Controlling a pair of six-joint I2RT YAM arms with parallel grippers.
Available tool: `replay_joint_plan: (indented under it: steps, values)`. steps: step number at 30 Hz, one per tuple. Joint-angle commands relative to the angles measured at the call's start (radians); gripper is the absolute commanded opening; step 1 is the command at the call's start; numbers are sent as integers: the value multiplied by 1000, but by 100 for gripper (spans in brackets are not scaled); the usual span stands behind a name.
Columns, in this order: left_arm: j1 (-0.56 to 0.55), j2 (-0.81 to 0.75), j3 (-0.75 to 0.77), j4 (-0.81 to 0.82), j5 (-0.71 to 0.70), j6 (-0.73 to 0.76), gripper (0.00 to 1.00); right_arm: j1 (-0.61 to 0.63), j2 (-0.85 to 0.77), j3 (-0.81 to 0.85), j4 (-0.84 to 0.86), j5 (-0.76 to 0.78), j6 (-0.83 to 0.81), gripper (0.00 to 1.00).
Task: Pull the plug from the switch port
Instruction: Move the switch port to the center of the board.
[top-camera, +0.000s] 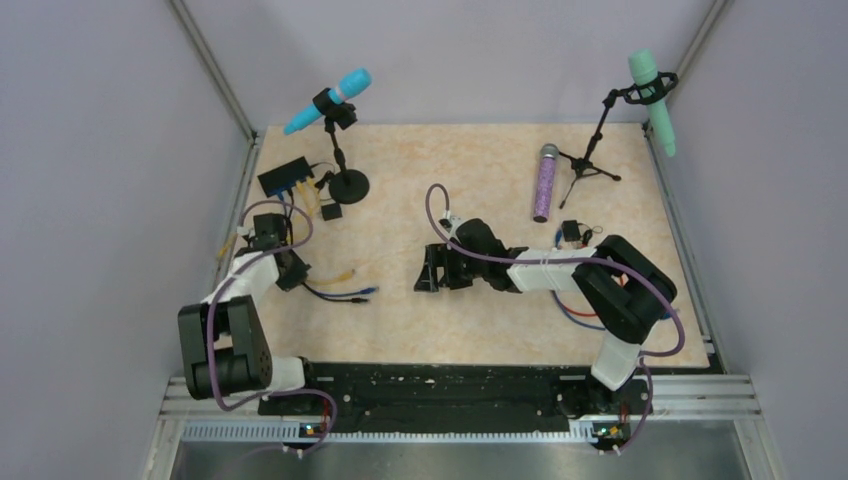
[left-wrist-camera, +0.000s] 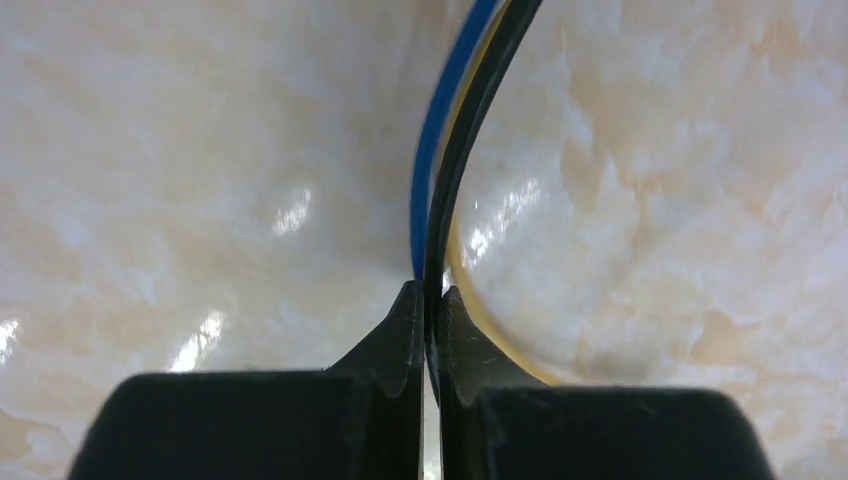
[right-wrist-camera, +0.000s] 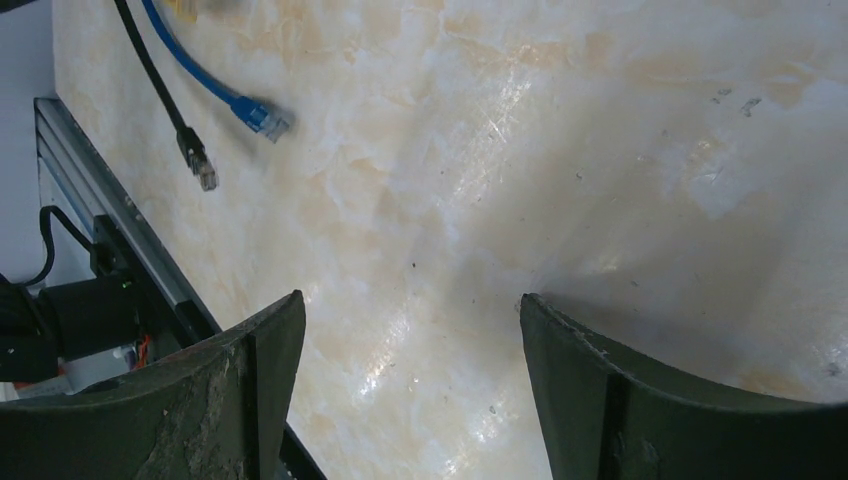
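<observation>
- Marbled table (top-camera: 480, 200); the switch (top-camera: 286, 176) sits upper left in the top view.
- Our left gripper (left-wrist-camera: 428, 300) pinches thin cables (left-wrist-camera: 437, 190); right gripper (right-wrist-camera: 410, 330) stands spread.
- We judge the cables limp and the switch light: grip closer to the switch.

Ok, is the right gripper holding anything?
No, the right gripper stands open over the table, nothing between its fingers.

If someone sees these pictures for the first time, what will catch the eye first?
Probably the two bright microphones on stands at the far edge: a blue microphone left, a green microphone right. Next, the left gripper, its jaws shut on a black cable with a blue cable beside it, in front of the switch.
</observation>
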Motion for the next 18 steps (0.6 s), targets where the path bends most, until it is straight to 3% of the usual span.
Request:
replay_joint_plan:
  steps: [1,10,13,14,16,17,18]
  values:
    - [-62,-113,-82,-68,32,-58,0,-11,-17,-5,21,-11,2,78]
    - [-255,-182,-167,-83,40,-152,1,-12,23,15,30,-36,13,78]
    - [-291,-182,-176,-82,52,-164,7,-13,36,17,37,-43,21,78]
    - [-303,-187,-180,-86,47,-162,14,-12,39,18,37,-44,22,78]
    - [-306,-196,-171,-110,15,-159,40,-13,42,18,36,-43,23,78]
    - [-306,-205,-159,-118,4,-153,56,-13,46,18,36,-43,23,78]
    - [-306,-218,-144,-129,-10,-151,82,-13,47,18,36,-42,23,78]
